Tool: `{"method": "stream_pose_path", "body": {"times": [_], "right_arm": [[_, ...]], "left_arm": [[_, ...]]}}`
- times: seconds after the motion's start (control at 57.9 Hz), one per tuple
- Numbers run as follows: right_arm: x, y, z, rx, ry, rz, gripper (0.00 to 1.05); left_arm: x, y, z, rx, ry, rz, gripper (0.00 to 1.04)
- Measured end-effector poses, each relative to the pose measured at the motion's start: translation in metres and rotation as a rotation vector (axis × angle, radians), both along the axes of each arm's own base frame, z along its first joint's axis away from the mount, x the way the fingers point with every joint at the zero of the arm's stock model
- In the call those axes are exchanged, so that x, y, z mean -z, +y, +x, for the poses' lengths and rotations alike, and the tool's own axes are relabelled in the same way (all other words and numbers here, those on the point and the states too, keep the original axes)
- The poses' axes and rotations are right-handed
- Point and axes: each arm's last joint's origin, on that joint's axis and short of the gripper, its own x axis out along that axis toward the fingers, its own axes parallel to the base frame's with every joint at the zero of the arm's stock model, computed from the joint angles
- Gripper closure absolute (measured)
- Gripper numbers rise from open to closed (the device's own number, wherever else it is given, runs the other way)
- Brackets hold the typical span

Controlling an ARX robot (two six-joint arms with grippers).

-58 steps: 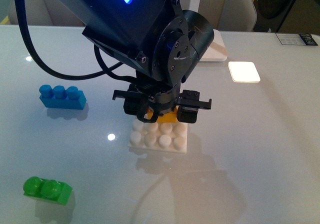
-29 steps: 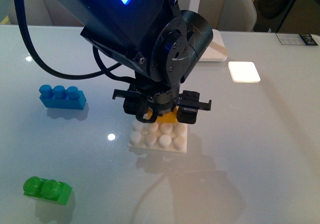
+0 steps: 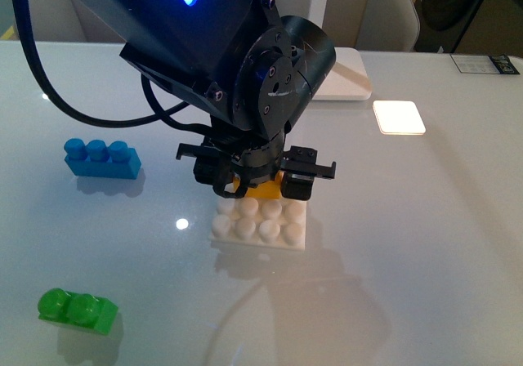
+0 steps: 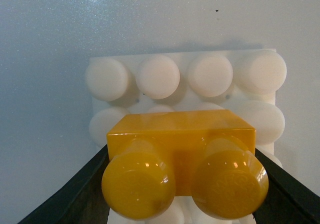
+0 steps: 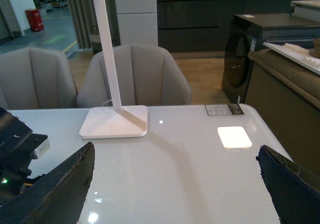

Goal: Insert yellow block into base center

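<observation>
My left gripper [image 3: 255, 183] is shut on the yellow block [image 3: 263, 189], holding it just over the back half of the white studded base [image 3: 260, 227] in the front view. In the left wrist view the yellow block [image 4: 182, 154] fills the space between the black fingers [image 4: 75, 199], its two round studs facing the camera, and the base [image 4: 185, 81] lies right behind it with two rows of its studs showing. My right gripper [image 5: 177, 184] stands open over bare table, away from the base, with nothing between its fingers [image 5: 60, 184].
A blue three-stud brick [image 3: 100, 158] lies at the left and a green two-stud brick [image 3: 76, 310] at the front left. A white lamp foot [image 3: 347, 76] and a glowing square tile [image 3: 399, 117] sit at the back right.
My left gripper, with the yellow block in it, has shifted slightly left and toward the back of the base. The bricks and the base have not moved.
</observation>
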Motion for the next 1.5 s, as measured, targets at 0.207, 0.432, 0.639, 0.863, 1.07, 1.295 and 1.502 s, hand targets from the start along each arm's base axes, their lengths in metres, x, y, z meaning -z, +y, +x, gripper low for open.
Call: {"method": "stream_pose_path", "body": {"times": [0.207, 0.432, 0.639, 0.863, 1.07, 1.295, 1.502], "right_arm": [[0.000, 0.000, 0.000, 0.000, 0.000, 0.000, 0.09], [0.000, 0.000, 0.000, 0.000, 0.000, 0.000, 0.09], [0.000, 0.000, 0.000, 0.000, 0.000, 0.000, 0.09], [0.000, 0.000, 0.000, 0.000, 0.000, 0.000, 0.09], [0.000, 0.000, 0.000, 0.000, 0.000, 0.000, 0.09], [0.000, 0.000, 0.000, 0.000, 0.000, 0.000, 0.09], [0.000, 0.000, 0.000, 0.000, 0.000, 0.000, 0.09]], "left_arm": [[0.002, -0.002, 0.001, 0.003, 0.002, -0.002, 0.41], [0.004, -0.004, 0.000, 0.008, 0.001, -0.005, 0.41], [0.006, -0.004, 0.000, 0.009, 0.007, -0.014, 0.41], [0.012, -0.004, -0.001, -0.014, 0.008, -0.049, 0.41], [0.018, -0.001, -0.004, -0.036, -0.025, -0.093, 0.41], [0.021, 0.002, -0.006, -0.036, -0.029, -0.095, 0.42], [0.022, 0.003, -0.006, -0.020, -0.023, -0.070, 0.42]]}}
